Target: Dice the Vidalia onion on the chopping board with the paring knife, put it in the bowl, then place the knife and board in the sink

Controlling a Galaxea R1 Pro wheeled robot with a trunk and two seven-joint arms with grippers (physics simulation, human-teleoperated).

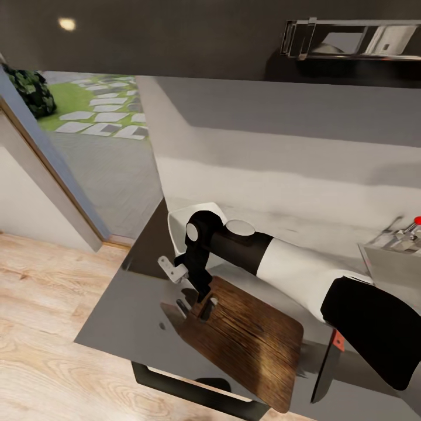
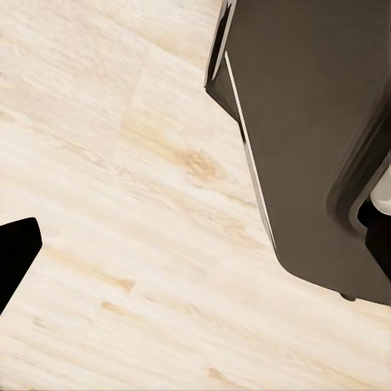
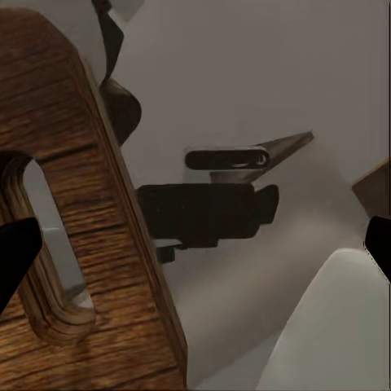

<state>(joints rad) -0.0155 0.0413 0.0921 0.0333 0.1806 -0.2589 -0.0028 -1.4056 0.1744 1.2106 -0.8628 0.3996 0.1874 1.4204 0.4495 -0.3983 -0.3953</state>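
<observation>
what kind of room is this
Most likely a home kitchen: a glossy grey countertop carries a dark brown wooden chopping board, with a grey sink and chrome tap at its far end. A doorway opens onto a garden path.

Bowl (image 1: 193,213) mostly behind right arm (image 1: 263,257)

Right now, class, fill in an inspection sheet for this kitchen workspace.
Surface: glossy grey countertop.
Job's things: chopping board at the front edge; knife beside it; bowl behind the arm; sink on the right.
Clutter: nothing seen.
Grippers: right gripper open at the board's slotted end; left gripper over floor, state unclear.
Cables: nothing seen.
Surroundings: wooden floor; doorway to a garden.
</observation>
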